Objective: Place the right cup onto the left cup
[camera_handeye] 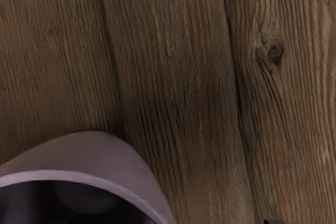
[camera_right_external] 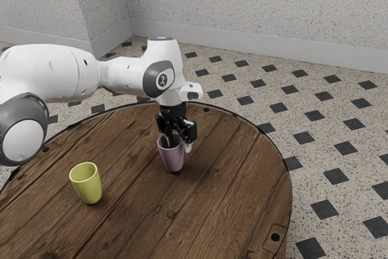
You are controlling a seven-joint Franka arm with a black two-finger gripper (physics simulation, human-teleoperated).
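my pincer (camera_right_external: 179, 144) is sitting at the rim of the purple cup (camera_right_external: 173, 157), the one on the exterior view's right, which i am taking as the right cup. the cup is standing upright on the table (camera_right_external: 233, 192), long axis vertical, mouth facing up toward my hand. the pincer is pointing down and its fingers are standing spread: one is reaching inside the mouth, the other is hanging outside, beyond the wall on the exterior view's right. the wall is running between them, and in the wrist view clear space is showing between it and the outer finger, so i am not yet pinching anything.

the next move is depending on this straddle: i am judging that closing across the wall is coming first, then a straight lift. a one-sided hold like this is risking a tilt, so the lift is calling for slow travel.

the green cup (camera_right_external: 90, 185) is standing upright, well apart from the purple cup, toward the exterior view's left and nearer its camera. its mouth is facing up, so the carry is heading that way, at a height clearing its rim.
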